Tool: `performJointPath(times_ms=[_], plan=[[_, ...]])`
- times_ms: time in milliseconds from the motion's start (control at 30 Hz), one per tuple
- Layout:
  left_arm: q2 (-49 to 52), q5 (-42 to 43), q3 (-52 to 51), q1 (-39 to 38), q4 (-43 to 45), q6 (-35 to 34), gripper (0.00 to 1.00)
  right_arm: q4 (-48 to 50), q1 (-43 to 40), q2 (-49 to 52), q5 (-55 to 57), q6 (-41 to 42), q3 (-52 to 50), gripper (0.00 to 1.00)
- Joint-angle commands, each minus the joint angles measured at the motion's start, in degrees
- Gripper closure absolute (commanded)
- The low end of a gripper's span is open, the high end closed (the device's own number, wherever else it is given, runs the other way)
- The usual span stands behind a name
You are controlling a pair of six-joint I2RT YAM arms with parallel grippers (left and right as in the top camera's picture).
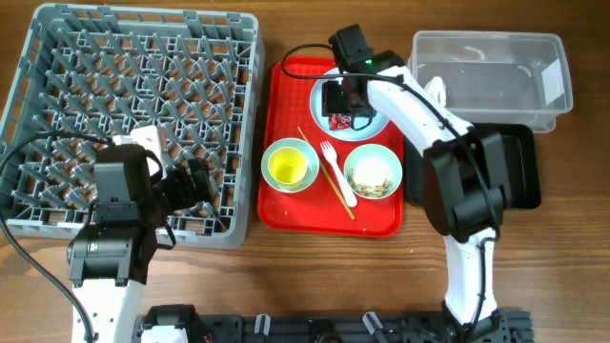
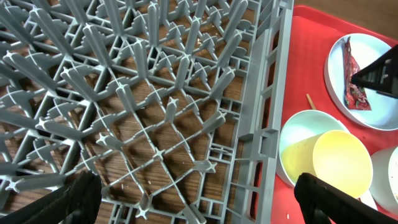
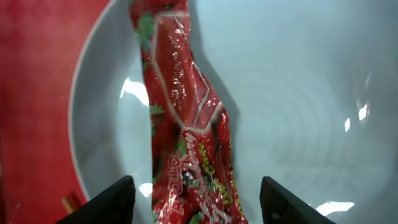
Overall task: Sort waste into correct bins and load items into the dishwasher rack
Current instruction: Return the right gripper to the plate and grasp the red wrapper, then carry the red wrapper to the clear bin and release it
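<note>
Right gripper [image 3: 199, 202] spread, jaws straddling snack wrapper [image 3: 183, 118] lying on white plate [image 3: 298, 87], toward worktop's [image 1: 315, 276] far edge: positioned for a pinch. Left gripper [image 2: 199, 205] spread, idle over dishwasher rack [image 2: 155, 124], front-left.

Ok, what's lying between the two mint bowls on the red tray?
The white fork and the wooden chopsticks, side by side on the red tray, as the overhead view shows.

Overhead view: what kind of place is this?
Likely a lab tabletop mock-up of a dish-clearing station, not a real kitchen: a dishwasher rack sits directly on a wooden table, with a loaded red tray and a clear plastic tub alongside.
</note>
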Motion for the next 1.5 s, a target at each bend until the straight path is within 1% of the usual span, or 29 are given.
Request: performJointPath(times_ms=[0,133,167,200,233,367,467,500,600,833,967,1067,1133,1167,1200,1267,1300,1333,1400,1467], plan=[[-0.04,0.46,1.14,0.46,0.13,-0.5,0.0,0.52,0.24,2.1,1.75,3.13,-0.22,0.36],[-0.04,0.46,1.14,0.46,0.13,-0.5,0.0,0.37,0.44,3.23,1.75,3.1,-0.22,0.36],[-0.04,0.46,1.14,0.46,0.11,-0.5,0.0,0.33,0.46,3.52,1.75,3.08,-0.22,0.38],[-0.04,0.46,1.14,0.46,0.11,-0.5,0.0,0.28,0.46,3.78,1.73,3.13,-0.22,0.41],[-0.04,0.46,1.14,0.46,0.11,-0.5,0.0,0.07,0.46,3.87,1.73,3.17,-0.22,0.52],[-0.04,0.46,1.14,0.46,0.13,-0.5,0.0,-1.07,0.37,3.63,1.73,3.13,-0.13,0.76],[-0.04,0.46,1.14,0.46,0.13,-0.5,0.0,-1.99,-0.04,2.36,1.77,2.67,0.0,0.89],[-0.04,0.46,1.14,0.46,0.13,-0.5,0.0,-2.36,-0.26,1.66,1.77,2.54,0.2,0.91],[-0.04,0.46,1.14,0.46,0.13,-0.5,0.0,-3.85,-1.16,-0.83,2.56,2.54,1.16,0.94],[-0.04,0.46,1.14,0.46,0.13,-0.5,0.0,-5.51,-6.47,-11.45,5.29,2.47,2.23,0.94],[-0.04,0.46,1.14,0.46,0.13,-0.5,0.0,-7.8,-11.82,-16.35,7.37,1.84,2.23,0.91],[-0.04,0.46,1.14,0.46,0.13,-0.5,0.0,-9.49,-15.56,-16.57,7.32,1.18,2.16,0.88],[-0.04,0.46,1.14,0.46,0.13,-0.5,0.0,-9.77,-17.73,-16.48,7.28,1.18,1.62,0.82],[-0.04,0.46,1.14,0.46,0.13,-0.5,0.0,-9.75,-18.4,-16.48,7.28,1.18,1.55,0.76],[-0.04,0.46,1.14,0.46,0.13,-0.5,0.0,-9.18,-19.45,-16.48,7.28,0.96,1.57,0.6],[-0.04,0.46,1.14,0.46,0.13,-0.5,0.0,-7.87,-20.68,-16.52,7.28,0.68,1.6,0.33],[-0.04,0.46,1.14,0.46,0.13,-0.5,0.0,-7.43,-21.29,-16.59,7.08,0.46,1.73,0.22],[-0.04,0.46,1.14,0.46,0.13,-0.5,0.0,-7.39,-21.57,-16.61,6.82,0.17,1.86,0.18],[-0.04,0.46,1.14,0.46,0.13,-0.5,0.0,-7.91,-21.94,-16.85,4.33,-1.9,2.34,0.15],[-0.04,0.46,1.14,0.46,0.15,-0.5,0.0,-9.77,-21.97,-17.64,-0.44,-4.98,2.71,0.11]])
